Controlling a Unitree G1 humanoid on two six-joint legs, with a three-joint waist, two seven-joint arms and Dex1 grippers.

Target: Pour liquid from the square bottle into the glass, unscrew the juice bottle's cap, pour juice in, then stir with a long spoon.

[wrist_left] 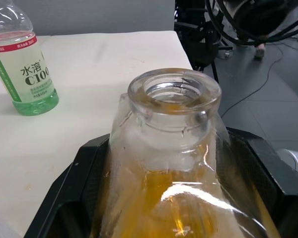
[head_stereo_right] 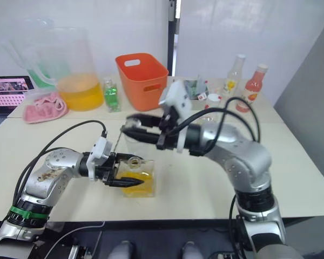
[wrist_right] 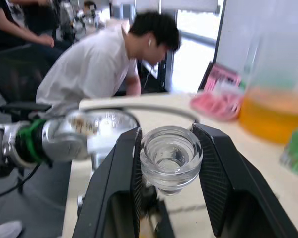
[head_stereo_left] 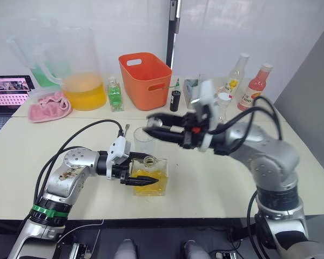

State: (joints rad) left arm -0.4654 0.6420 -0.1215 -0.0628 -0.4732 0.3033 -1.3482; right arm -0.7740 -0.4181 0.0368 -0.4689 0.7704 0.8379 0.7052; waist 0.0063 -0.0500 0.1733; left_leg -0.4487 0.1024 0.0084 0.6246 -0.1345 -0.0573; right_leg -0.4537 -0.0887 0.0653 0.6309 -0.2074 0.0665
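Left gripper (head_stereo_left: 142, 182) clamps the square bottle (head_stereo_left: 150, 176); right gripper (wrist_right: 171, 163) pinches its stopper (wrist_right: 171, 157).

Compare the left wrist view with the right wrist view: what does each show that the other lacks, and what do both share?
Left wrist view: the left gripper clamped on the open square bottle, with a green-labelled juice bottle behind. Right wrist view: the right gripper clamped on a glass stopper, plus a person, a pitcher and a pink cloth. Both: the pale table.
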